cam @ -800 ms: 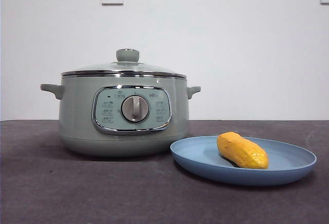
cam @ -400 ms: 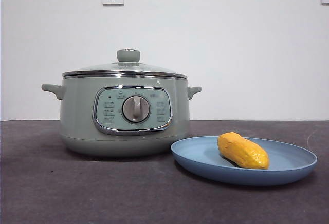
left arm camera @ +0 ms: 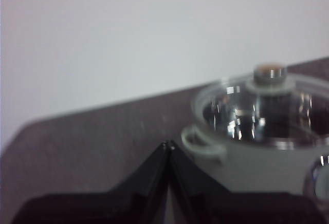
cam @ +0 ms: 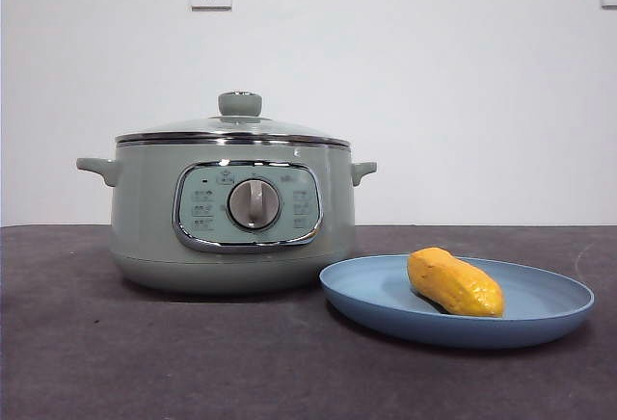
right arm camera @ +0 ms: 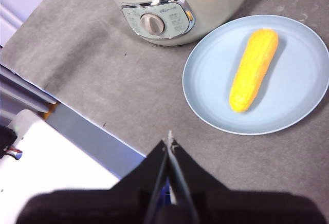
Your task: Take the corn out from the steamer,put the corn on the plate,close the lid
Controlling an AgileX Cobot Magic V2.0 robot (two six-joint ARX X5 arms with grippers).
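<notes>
i see both the left end effector [left arm camera: 168, 145] and the right end effector [right arm camera: 169, 143] pressed together and empty, while the glossy corn [cam: 454, 283], probably slippery and best taken at its middle, lies on the plate [cam: 386, 306].

The left pincer [left arm camera: 168, 144] has its two black jaws pressed together to a single point, holding nothing, raised above the dark tabletop [left arm camera: 103, 131]. Beyond its tip stands the steamer [left arm camera: 247, 154], blurred, one small side handle [left arm camera: 203, 144] turned toward the pincer. The glass lid [left arm camera: 262, 111] sits closed on it, its pale knob [left arm camera: 270, 75] with a metal top upright, against a plain white wall [left arm camera: 128, 34]
</notes>
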